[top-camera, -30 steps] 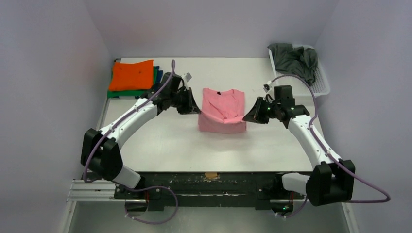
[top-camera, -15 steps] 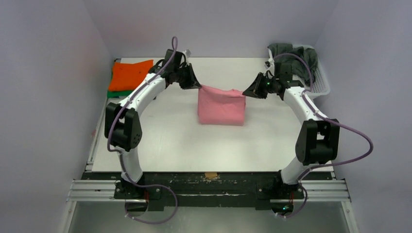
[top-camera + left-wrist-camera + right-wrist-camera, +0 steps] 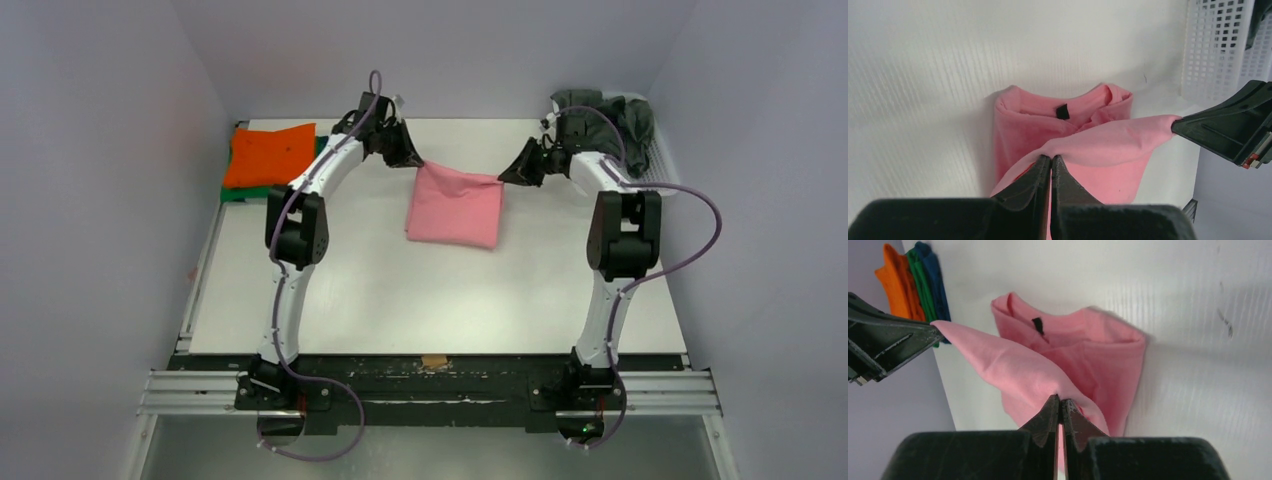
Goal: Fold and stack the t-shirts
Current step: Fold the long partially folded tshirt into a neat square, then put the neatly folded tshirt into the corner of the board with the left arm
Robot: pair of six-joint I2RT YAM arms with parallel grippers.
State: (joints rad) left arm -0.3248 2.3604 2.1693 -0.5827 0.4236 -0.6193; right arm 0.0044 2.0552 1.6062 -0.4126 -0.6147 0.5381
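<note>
Salmon pink t-shirt (image 3: 455,205): lying on the far half of the table (image 3: 400,290). A second ago its collar was showing from above; now the lifted hem layer is covering it.
Left pincer (image 3: 412,160): clenched on the left corner of that hem. I am reaching far deeper across the table than a second ago.
Right pincer (image 3: 505,178): clenched on the right corner, having travelled the same way, and now sitting near the white basket (image 3: 668,178).
Hem edge: stretching taut between my two pincers. It is hanging above the collar and its black label (image 3: 1062,111), not resting on them.
Lower layer: lying flat on the table under the raised cloth.
Folded stack: sitting at the far left corner, well apart from this shirt. The orange t-shirt (image 3: 268,153) is on top, the green t-shirt (image 3: 240,192) beneath, and a blue cloth (image 3: 933,277) is showing at the stack's edge.
Dark grey t-shirt (image 3: 605,115): lying crumpled in the basket, not yet folded.
Meaning for the task: I am judging the bottom-to-top fold nearly closed. The hem is needing to be lowered evenly onto the collar before I am letting go, or the corners may be slipping askew.
</note>
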